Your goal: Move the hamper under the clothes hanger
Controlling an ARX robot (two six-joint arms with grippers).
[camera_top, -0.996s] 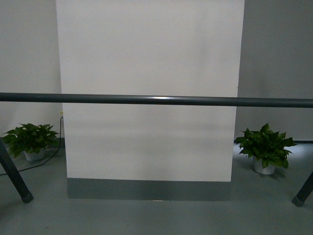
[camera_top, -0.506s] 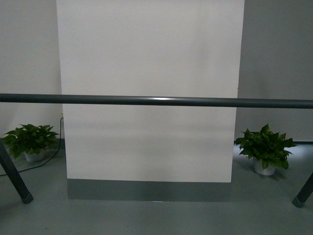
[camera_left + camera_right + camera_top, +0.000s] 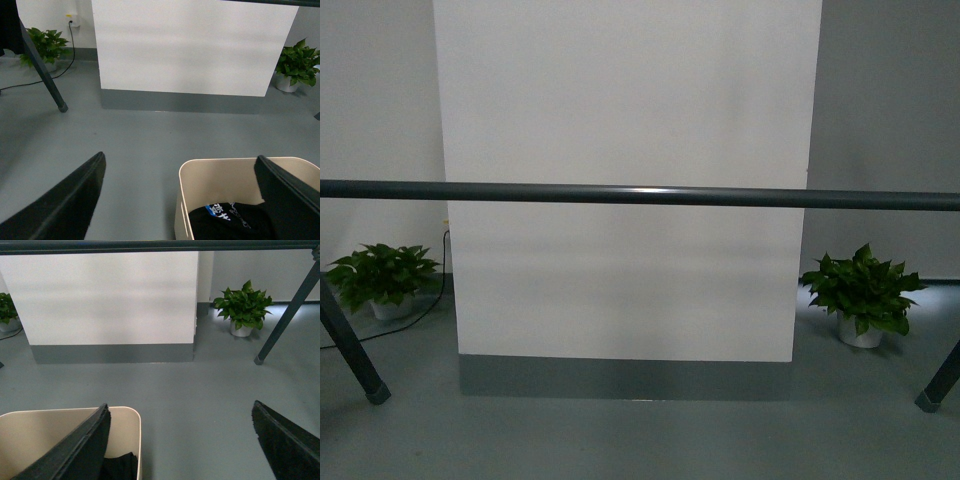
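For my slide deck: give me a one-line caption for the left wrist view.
Open left tool above a beige hamper holding a black garment, facing a white partition.

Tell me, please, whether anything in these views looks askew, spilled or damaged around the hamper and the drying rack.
Nothing stands out. The hamper sits upright with a black garment inside, the clothes hanger has a level bar, both potted plants are upright, and the floor shows no spill. Both grippers are open.
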